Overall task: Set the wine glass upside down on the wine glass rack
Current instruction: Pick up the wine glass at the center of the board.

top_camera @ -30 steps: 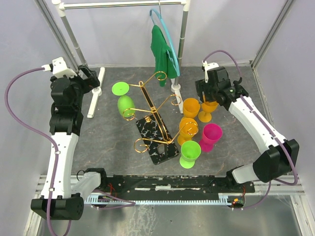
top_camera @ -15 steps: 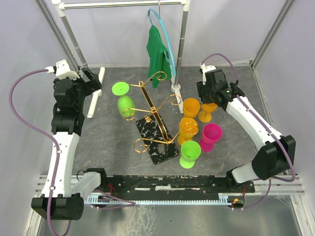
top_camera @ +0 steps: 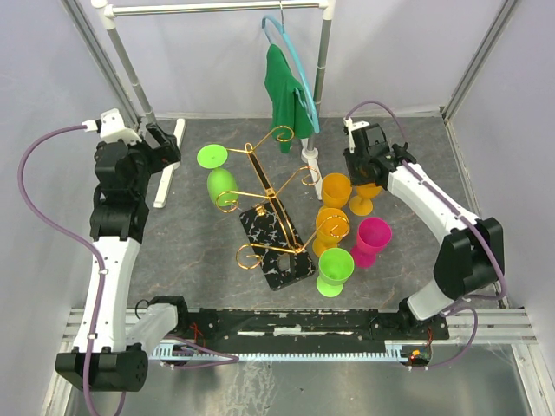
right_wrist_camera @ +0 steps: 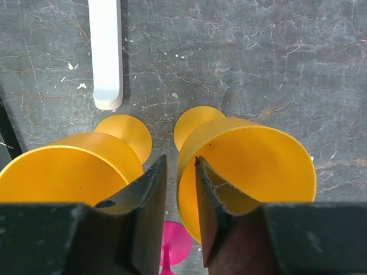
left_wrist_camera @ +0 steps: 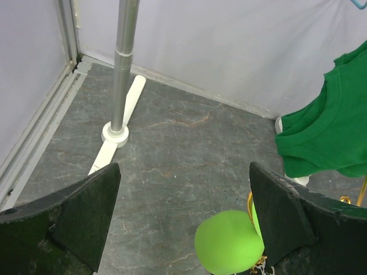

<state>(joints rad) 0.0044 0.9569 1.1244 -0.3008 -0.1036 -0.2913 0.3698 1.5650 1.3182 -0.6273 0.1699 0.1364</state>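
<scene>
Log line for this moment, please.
left gripper open, empty | right gripper straddling orange glass rim, grip unconfirmed | green glass on rack

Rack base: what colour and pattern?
The rack base is black with white marble-like veining; the top external view shows it best.

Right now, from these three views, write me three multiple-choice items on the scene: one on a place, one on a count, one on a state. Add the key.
1. Where on the wine glass rack does the upside-down green glass hang?
A) its left side
B) its right side
C) on its marbled base

2. How many orange glasses are there?
A) one
B) three
C) five

3. How is the left gripper?
A) wide open, holding nothing
B) shut on a glass stem
C) shut on a pole

Key: 1 A, the top view shows it left of the gold stem, foot uppermost. 2 B, the top view shows three, one partly hidden. 3 A, its wrist view shows the fingers far apart with nothing gripped.
</scene>
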